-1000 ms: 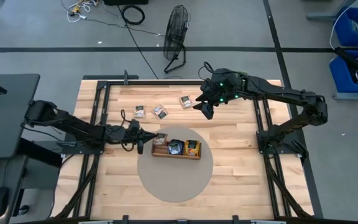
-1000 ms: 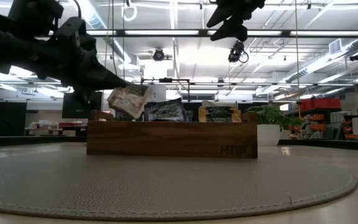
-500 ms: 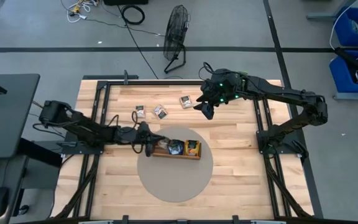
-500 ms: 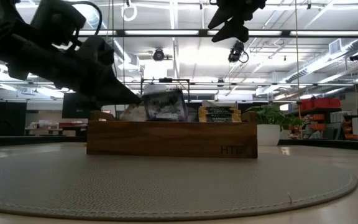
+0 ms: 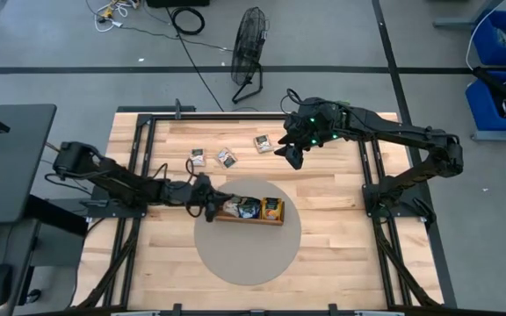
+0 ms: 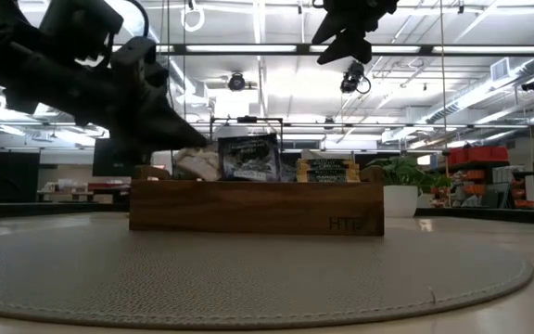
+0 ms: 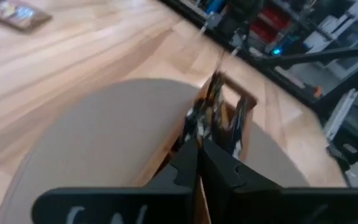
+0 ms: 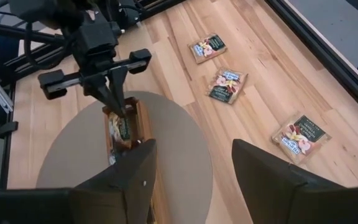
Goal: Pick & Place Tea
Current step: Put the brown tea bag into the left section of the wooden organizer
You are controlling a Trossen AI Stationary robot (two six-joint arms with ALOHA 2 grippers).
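A long wooden tray (image 5: 251, 216) sits on a round grey mat (image 5: 246, 254). It holds a dark tea packet (image 6: 248, 157) and an orange one (image 6: 327, 170), both standing on edge. My left gripper (image 5: 210, 203) is at the tray's left end, shut on a white-and-brown tea packet (image 6: 196, 163) in the left compartment. Three more tea packets (image 5: 198, 156) (image 5: 227, 158) (image 5: 263, 142) lie flat on the far part of the table. My right gripper (image 5: 290, 156) hangs open, high above them, with nothing between its fingers. My left gripper pinches the white-and-brown packet by its near edge (image 7: 209, 118) between its two fingertips. The fingers slant down from the table's left. The packet's lower part is down inside the tray's left compartment, behind the tray wall (image 6: 170, 206), and it leans.
The table is bare wood around the mat, framed by black rails (image 5: 143, 140). A fan (image 5: 249, 53) and cables lie on the floor beyond the far edge. Blue bins (image 5: 503, 53) stand at the far right.
My left gripper has gone toward the table's right edge and slightly down to the tray's left end. The white-and-brown packet, held above the tray's rim before, now sits low in the left compartment. The dark packet beside it now stands more upright.
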